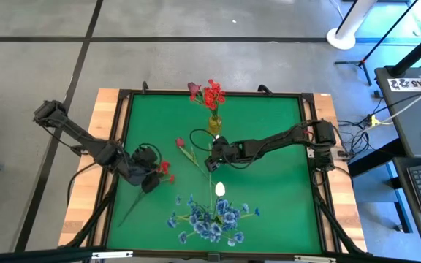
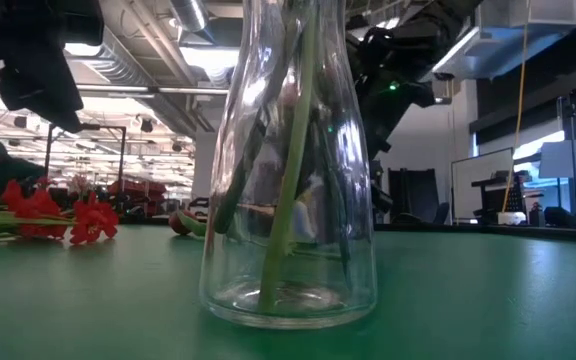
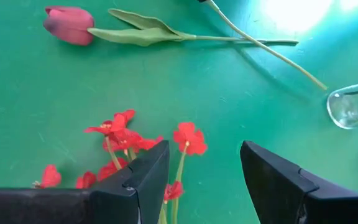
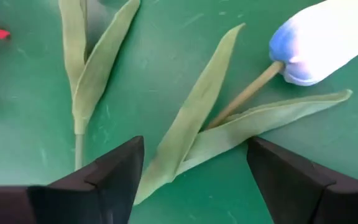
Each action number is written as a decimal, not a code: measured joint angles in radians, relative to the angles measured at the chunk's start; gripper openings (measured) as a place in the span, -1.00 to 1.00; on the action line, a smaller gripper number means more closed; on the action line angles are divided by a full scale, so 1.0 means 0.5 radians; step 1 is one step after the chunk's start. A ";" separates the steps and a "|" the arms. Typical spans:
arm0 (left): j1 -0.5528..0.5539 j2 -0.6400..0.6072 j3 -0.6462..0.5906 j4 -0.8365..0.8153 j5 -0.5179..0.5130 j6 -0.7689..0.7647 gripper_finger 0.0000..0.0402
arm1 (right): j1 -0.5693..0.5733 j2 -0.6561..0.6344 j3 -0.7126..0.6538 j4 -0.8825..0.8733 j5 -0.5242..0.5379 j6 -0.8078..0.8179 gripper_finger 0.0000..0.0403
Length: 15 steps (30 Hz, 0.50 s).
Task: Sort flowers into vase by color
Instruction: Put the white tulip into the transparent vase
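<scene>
Surface: green table (image 1: 283, 212), wooden strips along both side edges.
Vase, far edge: glass vase (image 1: 214, 123) at the middle of the far edge, already holding red flowers (image 1: 212, 95) and a dark pink bud.
Vase, near edge: second glass vase (image 2: 290, 160) standing against the low camera, stems inside; blue flowers (image 1: 210, 223) spread at the middle of the near edge.
Left gripper (image 3: 201, 186): toward the left edge, jaws apart, holding nothing, hovering over a red cluster stem (image 3: 120, 140) lying on the mat.
Right gripper (image 4: 194, 186): mid-table, jaws apart, empty, straddling the leaves of a white bud flower (image 4: 319, 43).
Loose stock: pink-red tulip (image 3: 68, 25) with long leaves, lying between the two grippers.
Risk, right side: the fingers frame broad leaves along with the stem; closing here could pinch a leaf only, and the flower could swing or slip out on the lift.
Risk, left side: several thin red stems lie together; a close could take more than one, or miss the stem and crush the heads.
Risk, crowding: the right arm works near the table's centre, the left toward the left edge, and the tulip lies between them; a sweep from either could drag it.
Risk, insertion: long limp stems and narrow necks; a tilted stem could catch the rim and tip a vase.
Risk, sorting: which vase the white flower belongs in is not clear from the views; placement by colour is uncertain.
</scene>
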<state>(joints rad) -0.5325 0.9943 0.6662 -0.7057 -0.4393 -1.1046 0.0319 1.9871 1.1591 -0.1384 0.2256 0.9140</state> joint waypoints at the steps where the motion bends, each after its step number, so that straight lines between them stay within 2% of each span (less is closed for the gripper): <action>1: 0.007 0.000 0.000 -0.003 -0.001 0.020 -0.04 | 0.000 0.016 0.028 -0.037 0.007 0.000 0.39; 5: 0.010 0.000 0.000 -0.013 -0.014 0.046 -0.04 | 0.002 0.048 0.126 -0.238 0.040 -0.005 0.12; 15: -0.001 0.000 0.000 -0.023 -0.032 0.052 -0.04 | -0.001 0.030 0.220 -0.512 0.053 -0.103 -0.91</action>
<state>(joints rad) -0.5332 0.9943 0.6662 -0.7174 -0.4553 -1.0784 0.0313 2.0022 1.2691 -0.3946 0.2523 0.8627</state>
